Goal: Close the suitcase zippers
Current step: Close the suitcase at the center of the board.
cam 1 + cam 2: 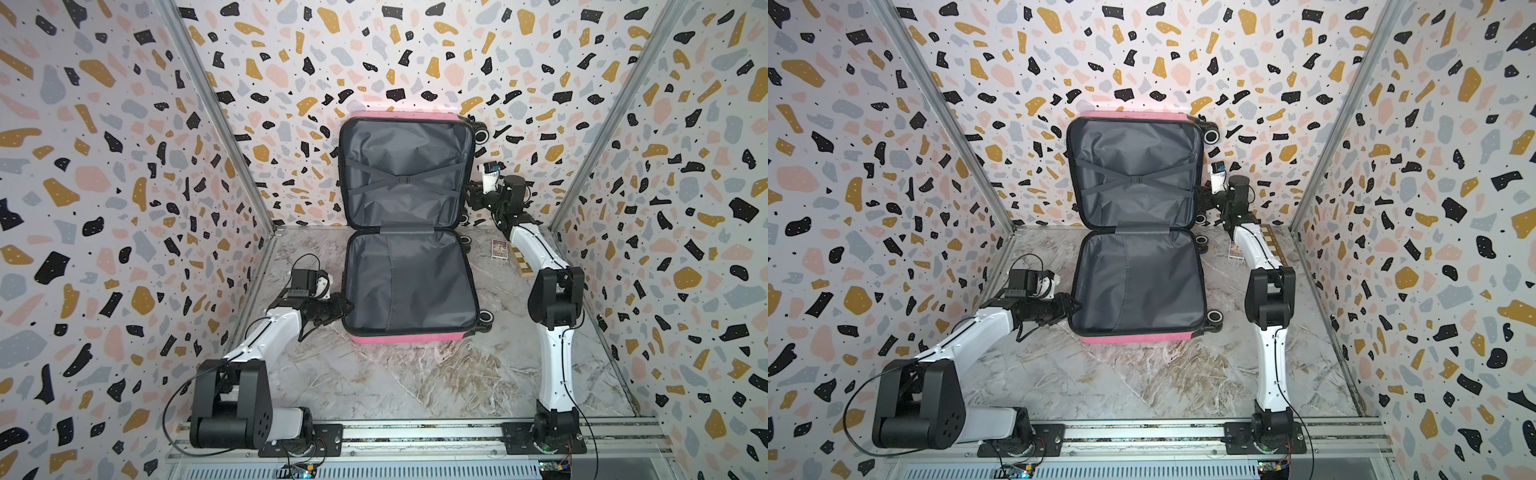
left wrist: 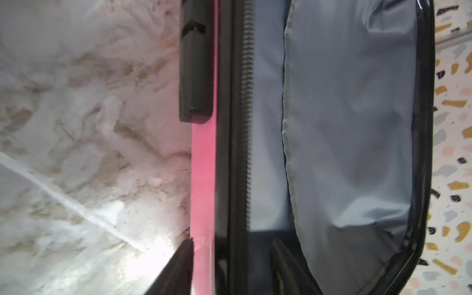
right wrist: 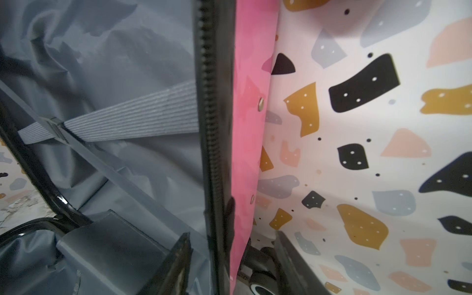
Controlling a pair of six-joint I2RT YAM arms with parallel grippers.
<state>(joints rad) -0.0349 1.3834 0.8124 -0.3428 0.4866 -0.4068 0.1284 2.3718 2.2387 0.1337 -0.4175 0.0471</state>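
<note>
While the pink hard-shell suitcase [image 1: 407, 282] lies open on the marbled worktop [image 1: 395, 374] — lid [image 1: 405, 174] propped toward twelve o'clock — the left gripper [image 1: 348, 308] at nine and right gripper [image 1: 471, 195] at three straddle its rims [image 2: 229, 127], jaws apart; likely next: fold the lid down before zipping.

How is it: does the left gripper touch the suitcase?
Cannot tell. In the left wrist view the left gripper straddles the suitcase wall. Its outer fingertip seems against the pink side, but blur hides it.

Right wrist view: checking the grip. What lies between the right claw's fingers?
The suitcase rim: its black zipper band and pink shell run between the fingers of the right claw (right wrist view).
</note>
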